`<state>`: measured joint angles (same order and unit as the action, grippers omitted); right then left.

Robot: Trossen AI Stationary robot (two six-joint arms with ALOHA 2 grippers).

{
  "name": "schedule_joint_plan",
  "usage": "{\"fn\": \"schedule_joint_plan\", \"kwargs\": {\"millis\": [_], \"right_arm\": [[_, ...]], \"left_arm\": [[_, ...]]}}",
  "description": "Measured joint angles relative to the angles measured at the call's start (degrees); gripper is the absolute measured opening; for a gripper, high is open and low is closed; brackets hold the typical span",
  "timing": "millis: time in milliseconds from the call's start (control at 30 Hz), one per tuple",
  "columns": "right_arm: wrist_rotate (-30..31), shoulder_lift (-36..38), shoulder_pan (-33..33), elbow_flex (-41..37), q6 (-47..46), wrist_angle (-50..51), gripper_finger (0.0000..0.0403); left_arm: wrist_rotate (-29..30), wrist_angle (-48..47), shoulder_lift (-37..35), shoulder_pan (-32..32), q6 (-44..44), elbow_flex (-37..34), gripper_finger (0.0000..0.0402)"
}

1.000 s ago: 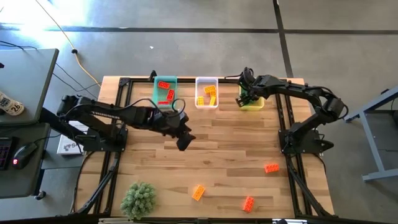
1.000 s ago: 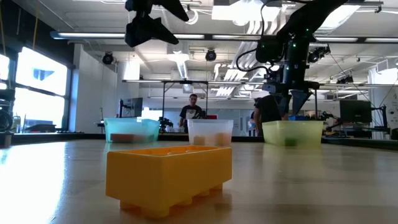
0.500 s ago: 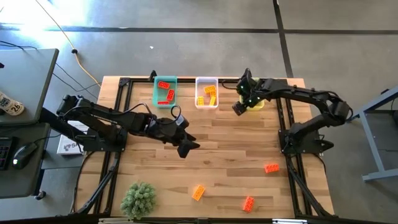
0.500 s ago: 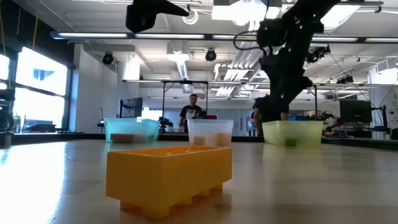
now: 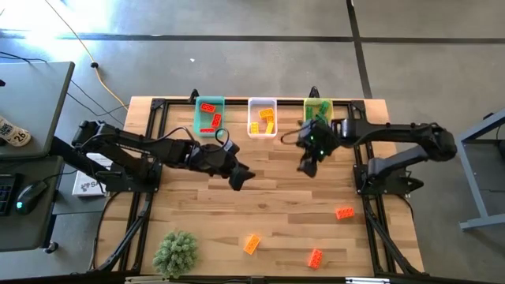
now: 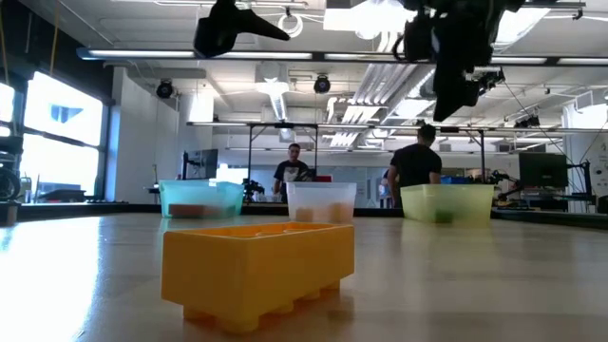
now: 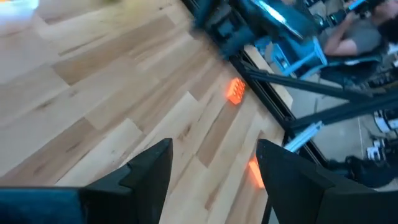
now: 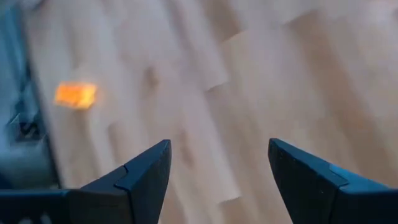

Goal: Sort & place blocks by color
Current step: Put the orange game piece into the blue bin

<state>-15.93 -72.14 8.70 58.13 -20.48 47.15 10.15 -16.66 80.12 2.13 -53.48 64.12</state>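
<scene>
A: What has changed since a second ago?

B: The left gripper [image 5: 241, 177] has slid a little toward the middle of the tabletop [image 5: 276, 205]; its fingers [image 7: 149, 171] stand apart, holding nothing. The right gripper [image 5: 306, 166] has left the yellow bin [image 5: 318, 108] and swung out over bare planks, fingers [image 8: 146, 174] also apart and empty. With that arm gone, the green bricks [image 5: 317, 112] in the yellow bin show again.

A: And the blocks, going left to right?

B: The red bricks [image 5: 210, 117] lie in the teal bin [image 5: 210, 101], behind the left fingers. The yellow-orange bricks [image 5: 263, 121] sit in the clear bin [image 5: 262, 102], between the two grippers and beyond them. Three loose ones lie on the near side: a yellow-orange brick [image 5: 251, 244] well in front of the left fingers, a red-orange brick [image 5: 315, 258] near the front edge, another red-orange brick [image 5: 344, 213] in front of the right fingers toward the right edge.

A: Room to move?

B: Open wood lies between both grippers and the loose bricks. The fuzzy plant ball [image 5: 175, 251] sits at the front left corner, apart from everything. In the low view both grippers hang high above the tabletop.
</scene>
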Motion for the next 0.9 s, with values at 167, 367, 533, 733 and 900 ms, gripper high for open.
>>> {"fn": "schedule_joint_plan", "kwargs": {"millis": [167,367,533,733,900], "right_arm": [[-2.40,0.00,-7.84,0.00,3.20,-0.03,0.0256],[-2.11,0.00,-17.34,0.00,2.48,-1.97,0.0256],[-0.88,0.00,-26.23,0.00,2.78,-5.28,0.0256],[4.61,-0.26,-35.61,0.00,5.78,-5.93,0.0256],[10.58,-0.28,-40.66,0.00,4.01,-6.29,0.0256]], "left_arm": [[1.29,-0.27,0.00,-1.26,-0.97,0.00,0.0223],[1.21,-1.09,0.00,-1.83,-0.57,0.00,0.0223],[0.60,-4.47,0.00,-1.85,-0.35,-0.01,0.0223],[0.36,-6.72,0.00,-1.78,1.59,0.00,0.0223],[0.33,-6.70,0.00,-1.72,1.61,0.00,0.0223]]}}
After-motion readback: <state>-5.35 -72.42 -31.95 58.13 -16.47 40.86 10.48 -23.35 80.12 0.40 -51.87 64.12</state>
